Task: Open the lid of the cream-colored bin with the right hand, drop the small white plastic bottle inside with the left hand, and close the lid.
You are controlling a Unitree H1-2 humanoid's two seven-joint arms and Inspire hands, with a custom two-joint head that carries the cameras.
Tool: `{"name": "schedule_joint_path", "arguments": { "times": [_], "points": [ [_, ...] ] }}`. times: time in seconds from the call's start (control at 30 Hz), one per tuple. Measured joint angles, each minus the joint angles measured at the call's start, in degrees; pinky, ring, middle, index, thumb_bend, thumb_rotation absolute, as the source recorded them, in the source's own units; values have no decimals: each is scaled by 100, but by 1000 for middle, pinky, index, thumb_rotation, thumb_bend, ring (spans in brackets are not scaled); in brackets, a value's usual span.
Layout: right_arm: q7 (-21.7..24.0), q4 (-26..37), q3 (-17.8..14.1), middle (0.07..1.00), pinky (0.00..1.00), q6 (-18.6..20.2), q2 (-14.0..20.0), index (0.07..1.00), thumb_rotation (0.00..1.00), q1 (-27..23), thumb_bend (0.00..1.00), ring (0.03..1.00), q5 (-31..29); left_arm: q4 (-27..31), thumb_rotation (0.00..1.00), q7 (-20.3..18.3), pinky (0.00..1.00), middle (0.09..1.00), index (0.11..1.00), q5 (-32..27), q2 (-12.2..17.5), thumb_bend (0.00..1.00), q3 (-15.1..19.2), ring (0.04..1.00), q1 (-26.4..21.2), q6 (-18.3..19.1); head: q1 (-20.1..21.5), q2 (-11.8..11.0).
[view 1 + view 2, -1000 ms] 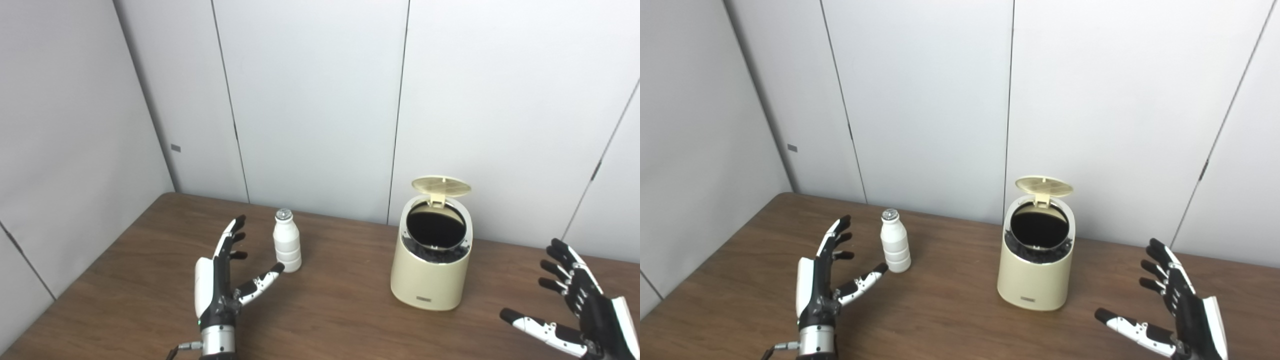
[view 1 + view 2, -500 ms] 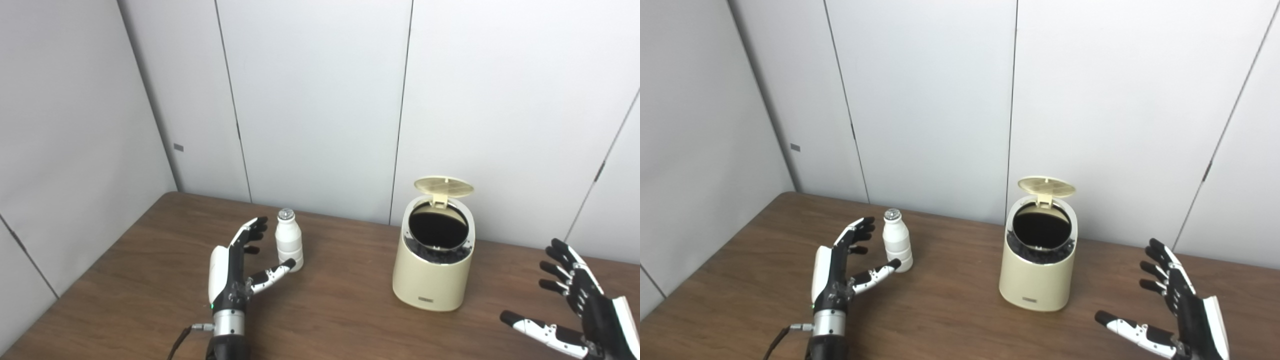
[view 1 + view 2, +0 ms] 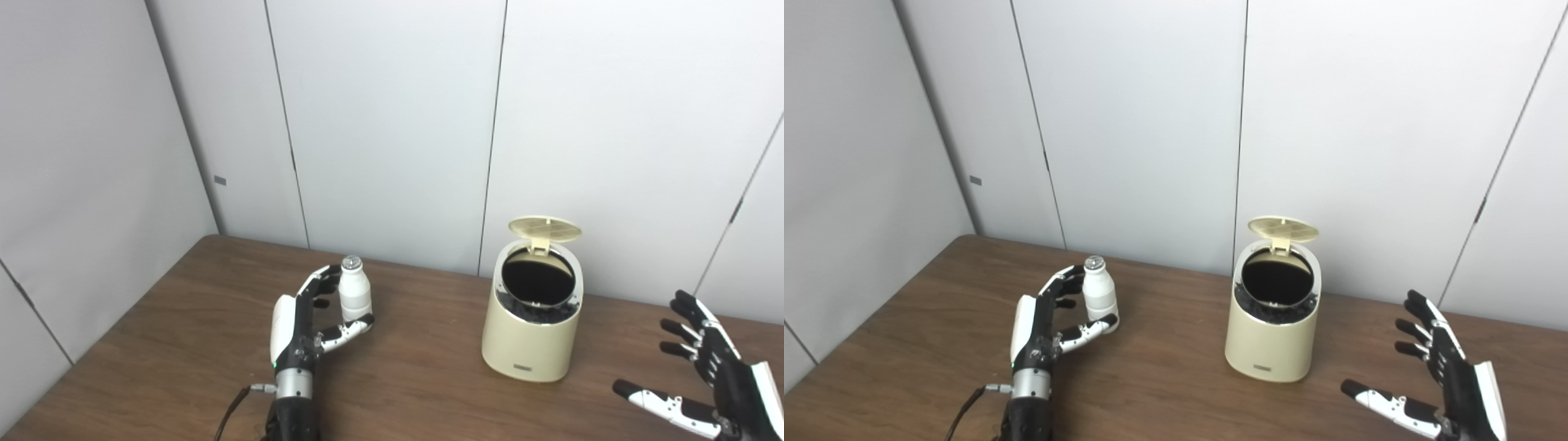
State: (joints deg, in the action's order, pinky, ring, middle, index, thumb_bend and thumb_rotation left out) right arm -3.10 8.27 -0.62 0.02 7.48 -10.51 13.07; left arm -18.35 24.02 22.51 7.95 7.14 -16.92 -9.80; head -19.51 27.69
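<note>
A small white bottle (image 3: pixel 354 297) with a silvery cap stands upright on the brown wooden desk (image 3: pixel 184 343), left of centre. The left robot hand (image 3: pixel 309 318) cups it — fingers curled behind the bottle's upper body, thumb lying across the front of its base. Whether the hold is firm yet I cannot tell; the bottle's base seems to sit on the desk.

Well apart to the right stands the cream bin (image 3: pixel 531 321), its round lid (image 3: pixel 544 227) tipped up and back on its hinge, the dark mouth facing up and forward. The right robot hand (image 3: pixel 710 383) hovers low at the far right, released, fingers spread, holding nothing, clear of the bin.

My guess at the risks: the bottle is narrow and light, so a loose or uneven squeeze could tip it or let it slip on the way over. The raised lid hangs over the back of the opening, and the bottle could knock it.

A small dark label (image 3: pixel 522 367) sits low on the bin's front — too small to read. No writing shows on the bottle.
</note>
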Motion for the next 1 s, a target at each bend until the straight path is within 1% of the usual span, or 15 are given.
{"name": "schedule_joint_path", "arguments": {
  "times": [0.1, 0.23, 0.37, 0.5, 0.53, 0.6, 0.63, 0.67, 0.7, 0.73, 0.83, 0.93, 1.0],
  "points": [
    [2, 8, 0, 893, 706, 5, -2, 885, 36, 1, 735, 818, -2, -121, 89, 47, 666, 757, 799, 0, 14, 772, -24, 749, -73, 0, 17, 9],
    [11, 104, 2, 893, 708, 7, -3, 888, 28, 3, 733, 819, 3, -192, 76, 51, 653, 759, 799, -3, 33, 766, -60, 744, -111, -8, 18, 26],
    [16, 107, 15, 891, 720, 7, -5, 889, 54, 22, 739, 822, 45, -260, 57, 58, 643, 754, 797, -14, 44, 757, -82, 736, -140, -20, 70, 53],
    [22, 105, 31, 889, 719, 4, -5, 890, 75, 56, 750, 825, 80, -289, 40, 81, 611, 743, 785, -11, 62, 745, -112, 718, -153, -24, 79, 79],
    [22, 105, 30, 892, 724, 4, -4, 891, 89, 57, 748, 828, 81, -296, 16, 85, 574, 722, 766, -11, 64, 738, -114, 685, -156, -30, 79, 79],
    [22, 105, 29, 893, 725, 3, -4, 892, 105, 57, 748, 827, 80, -322, 4, 112, 478, 649, 706, -41, 58, 735, -94, 587, -174, -59, 70, 79],
    [23, 105, 29, 895, 722, 3, -4, 893, 109, 57, 747, 828, 80, -340, 1, 144, 421, 554, 644, -69, 52, 623, -74, 509, -186, -81, 79, 88],
    [23, 104, 28, 895, 719, 2, -3, 894, 102, 57, 743, 828, 80, -364, 0, 213, 386, 517, 603, -88, 46, 561, -56, 461, -202, -109, 88, 97],
    [23, 103, 28, 895, 715, 2, -3, 894, 96, 57, 741, 826, 80, -405, 0, 276, 362, 496, 581, -97, 38, 530, -41, 436, -225, -160, 88, 97],
    [24, 102, 27, 897, 719, 2, -3, 895, 93, 57, 740, 828, 78, -437, 0, 318, 337, 481, 559, -97, 40, 512, -39, 421, -244, -189, 88, 97],
    [25, 101, 25, 894, 723, 2, -3, 891, 103, 56, 741, 829, 73, -509, 0, 384, 320, 478, 513, -57, 66, 504, -82, 425, -287, -261, 62, 114],
    [26, 99, 24, 893, 730, 2, -3, 891, 127, 56, 746, 833, 66, -524, 0, 449, 332, 480, 502, -33, 88, 504, -113, 432, -298, -269, 70, 106],
    [26, 94, 24, 896, 724, 1, -3, 893, 122, 56, 745, 830, 65, -525, 0, 453, 335, 481, 500, -36, 96, 504, -126, 432, -298, -269, 70, 97]
  ]
}}
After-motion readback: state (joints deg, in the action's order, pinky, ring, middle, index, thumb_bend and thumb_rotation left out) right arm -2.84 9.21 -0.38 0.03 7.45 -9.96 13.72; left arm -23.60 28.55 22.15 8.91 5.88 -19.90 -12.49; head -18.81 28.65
